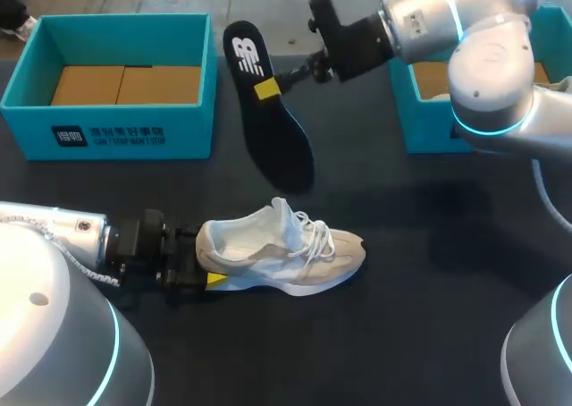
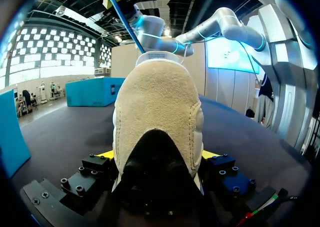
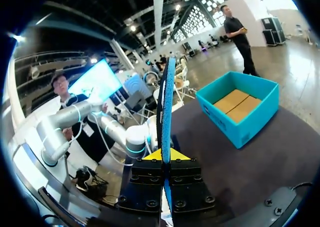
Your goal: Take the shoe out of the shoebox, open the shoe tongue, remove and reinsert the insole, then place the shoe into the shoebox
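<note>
Two grippers, both engaged. The left gripper is clamped on the heel of the white shoe from both sides. The shoe rests on its sole on the dark table, outside the boxes, heel toward 9 o'clock, toe toward 3 o'clock. The right gripper pinches the dark insole on its two faces. The insole is at 12 o'clock from the shoe, apart from it; whether its lower end touches the table cannot be told. One open teal shoebox stands at 10 o'clock from the shoe. A second teal box sits at 2 o'clock, partly hidden by the right arm.
</note>
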You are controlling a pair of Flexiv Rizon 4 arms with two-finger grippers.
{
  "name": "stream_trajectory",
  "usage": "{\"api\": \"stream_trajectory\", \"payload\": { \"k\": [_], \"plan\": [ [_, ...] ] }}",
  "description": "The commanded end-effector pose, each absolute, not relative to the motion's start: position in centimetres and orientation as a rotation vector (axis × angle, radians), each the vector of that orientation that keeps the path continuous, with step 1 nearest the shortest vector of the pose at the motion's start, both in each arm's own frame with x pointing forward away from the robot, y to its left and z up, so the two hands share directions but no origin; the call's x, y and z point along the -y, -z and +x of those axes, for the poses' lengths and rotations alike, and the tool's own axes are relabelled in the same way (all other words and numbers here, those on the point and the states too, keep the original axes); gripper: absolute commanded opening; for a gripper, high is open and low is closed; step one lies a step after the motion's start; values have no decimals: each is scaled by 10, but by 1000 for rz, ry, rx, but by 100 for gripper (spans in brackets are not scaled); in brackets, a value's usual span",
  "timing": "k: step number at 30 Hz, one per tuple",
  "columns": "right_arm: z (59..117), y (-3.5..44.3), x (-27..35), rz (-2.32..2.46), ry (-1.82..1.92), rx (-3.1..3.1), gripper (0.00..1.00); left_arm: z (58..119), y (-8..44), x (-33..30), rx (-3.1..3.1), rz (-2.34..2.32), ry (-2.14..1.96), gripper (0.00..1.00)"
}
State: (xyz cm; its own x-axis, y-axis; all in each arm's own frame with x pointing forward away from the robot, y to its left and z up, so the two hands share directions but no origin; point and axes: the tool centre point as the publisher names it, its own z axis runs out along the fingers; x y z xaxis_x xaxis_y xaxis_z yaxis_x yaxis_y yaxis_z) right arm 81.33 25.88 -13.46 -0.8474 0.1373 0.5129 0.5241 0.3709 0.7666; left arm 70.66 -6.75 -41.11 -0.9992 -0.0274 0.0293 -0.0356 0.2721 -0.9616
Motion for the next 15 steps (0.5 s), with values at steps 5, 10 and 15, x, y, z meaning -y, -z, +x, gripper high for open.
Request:
{"api": "stream_trajectory", "payload": {
  "k": [5,10,15],
  "plan": [
    [811,136,-259,-586,1495,2264,0,706,411,68,2502,63,-1890,0],
    [810,129,-256,-597,1542,2201,0,706,411,68,2502,63,-1890,0],
    [797,100,-240,-614,1597,2053,0,706,411,68,2502,63,-1890,0]
  ]
}}
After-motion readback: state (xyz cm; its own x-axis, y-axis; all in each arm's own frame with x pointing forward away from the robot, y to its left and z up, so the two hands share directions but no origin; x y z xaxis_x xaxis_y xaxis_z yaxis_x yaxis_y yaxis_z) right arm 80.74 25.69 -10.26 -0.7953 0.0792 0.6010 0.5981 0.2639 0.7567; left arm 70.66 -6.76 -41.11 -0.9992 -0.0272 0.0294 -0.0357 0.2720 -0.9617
